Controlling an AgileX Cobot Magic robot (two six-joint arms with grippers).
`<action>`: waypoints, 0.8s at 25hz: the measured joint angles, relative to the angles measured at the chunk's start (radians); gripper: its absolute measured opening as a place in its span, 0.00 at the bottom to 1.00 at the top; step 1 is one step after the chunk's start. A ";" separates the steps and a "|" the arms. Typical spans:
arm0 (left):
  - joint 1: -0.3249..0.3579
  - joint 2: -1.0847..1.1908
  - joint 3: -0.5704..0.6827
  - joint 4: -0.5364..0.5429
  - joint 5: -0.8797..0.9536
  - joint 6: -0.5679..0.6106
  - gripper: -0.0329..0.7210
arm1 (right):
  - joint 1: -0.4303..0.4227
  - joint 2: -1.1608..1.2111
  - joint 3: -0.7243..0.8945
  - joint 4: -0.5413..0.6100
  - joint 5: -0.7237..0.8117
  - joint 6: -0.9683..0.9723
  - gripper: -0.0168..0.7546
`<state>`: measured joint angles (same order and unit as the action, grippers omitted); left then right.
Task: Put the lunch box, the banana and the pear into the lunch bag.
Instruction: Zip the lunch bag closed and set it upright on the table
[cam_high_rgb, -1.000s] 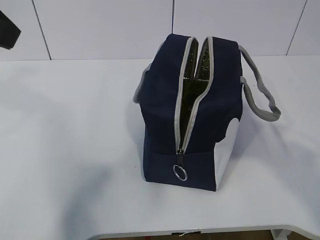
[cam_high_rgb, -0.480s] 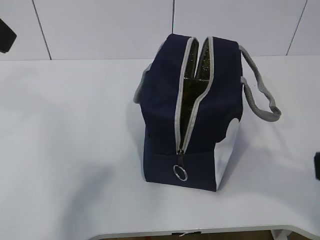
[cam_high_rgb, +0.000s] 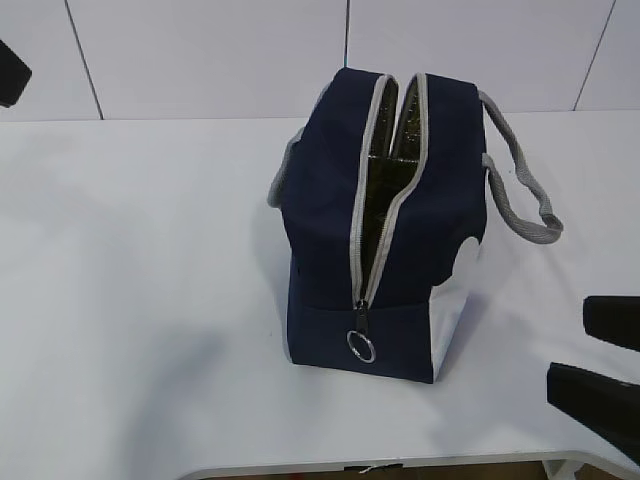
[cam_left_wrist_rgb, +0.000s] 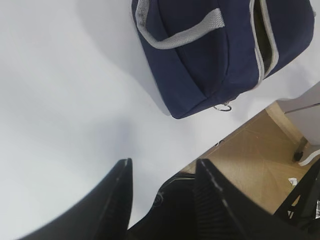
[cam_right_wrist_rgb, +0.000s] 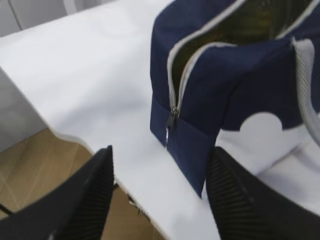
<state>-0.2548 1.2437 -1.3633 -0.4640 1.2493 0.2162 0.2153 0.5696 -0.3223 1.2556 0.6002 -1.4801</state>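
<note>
The navy lunch bag stands on the white table with its grey zipper open along the top and down the near end, ring pull at the bottom. Dark foil lining shows inside. It also shows in the left wrist view and the right wrist view. My right gripper is open and empty at the right edge, near the table's front. My left gripper is open and empty, high at the far left; only a dark corner of that arm shows in the exterior view. Lunch box, banana and pear are out of view.
The white table stretches left of the bag. Its front edge runs along the bottom, with wooden floor below. Grey webbing handles stick out to the bag's right. A white panelled wall stands behind.
My right gripper has come into the exterior view from the lower right, moving toward the bag. My left arm has stayed at the left edge. The bag has not moved.
</note>
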 joint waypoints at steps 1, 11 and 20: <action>0.000 0.000 0.000 0.000 0.000 0.000 0.43 | 0.000 0.000 0.025 0.058 -0.009 -0.078 0.65; 0.000 0.000 0.000 0.000 0.000 0.000 0.43 | 0.000 0.096 0.085 0.484 -0.029 -0.403 0.65; 0.000 0.000 0.000 0.000 0.000 0.000 0.43 | 0.000 0.434 0.085 0.503 0.073 -0.608 0.65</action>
<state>-0.2548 1.2437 -1.3633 -0.4640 1.2493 0.2162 0.2153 1.0033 -0.2371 1.7584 0.6730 -2.0885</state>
